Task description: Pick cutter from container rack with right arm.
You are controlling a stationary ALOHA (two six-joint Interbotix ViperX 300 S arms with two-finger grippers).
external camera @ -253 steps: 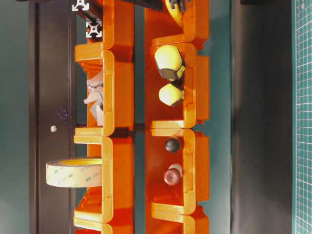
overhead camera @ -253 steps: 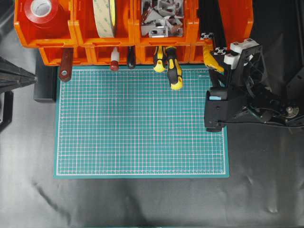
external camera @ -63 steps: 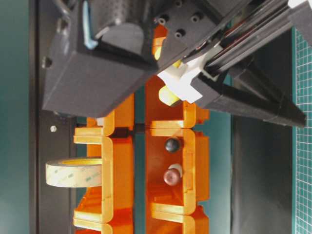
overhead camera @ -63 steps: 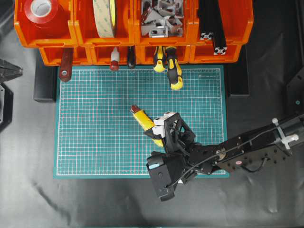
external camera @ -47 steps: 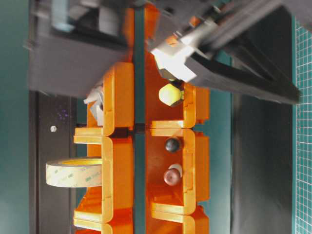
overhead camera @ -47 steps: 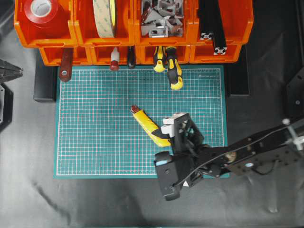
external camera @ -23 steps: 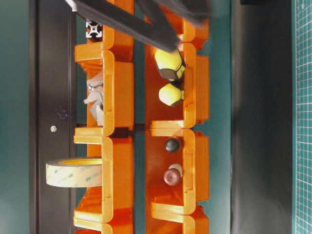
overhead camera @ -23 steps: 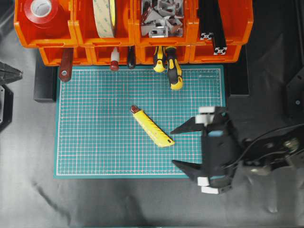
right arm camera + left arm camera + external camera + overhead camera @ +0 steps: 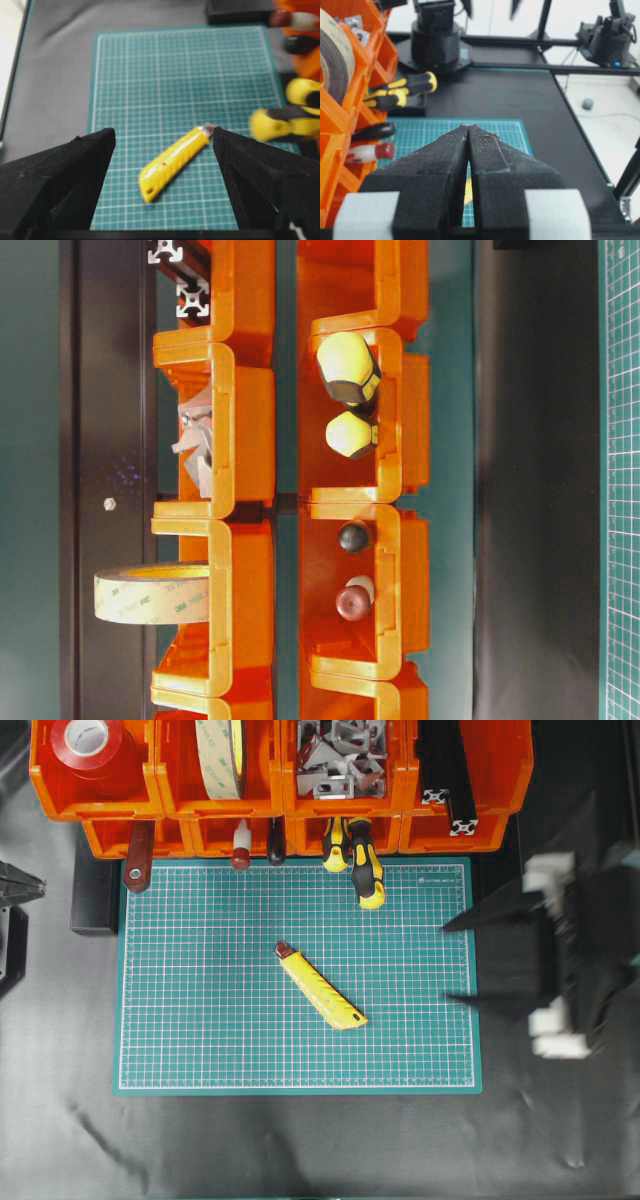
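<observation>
Jaws spread wide and holding nothing, the right gripper (image 9: 457, 963) hangs blurred over the right edge of the green cutting mat (image 9: 200, 1040), its pointed black fingers (image 9: 65, 170) aimed left across the grid. The left gripper (image 9: 469, 131) sits at the far left of the overhead view, its two fingers pressed together with only a hairline slit between them, nothing in its grasp.

The cutter (image 9: 320, 986) lies flat on the mat near its middle, angled diagonally, its dark reddish-brown end cap toward the upper left and its yellow tail toward the lower right. It is well apart from both grippers and touches nothing else. Open mat surrounds it on every side; bare black tabletop (image 9: 300, 1150) runs below and to the right of the mat.

Beyond the mat's far edge stands the container rack (image 9: 280, 805), two tiers of orange bins. From the lower bins, two yellow-and-black screwdrivers (image 9: 362, 870) jut out over the mat's top edge, beside a black-handled tool (image 9: 277, 845), a red-and-white handled tool (image 9: 240, 850) and a brown-handled tool (image 9: 137, 860). The upper bins hold a red tape roll (image 9: 88, 740), a tan tape roll (image 9: 222, 755), grey metal brackets (image 9: 340, 755) and black aluminium extrusions (image 9: 445, 780).
</observation>
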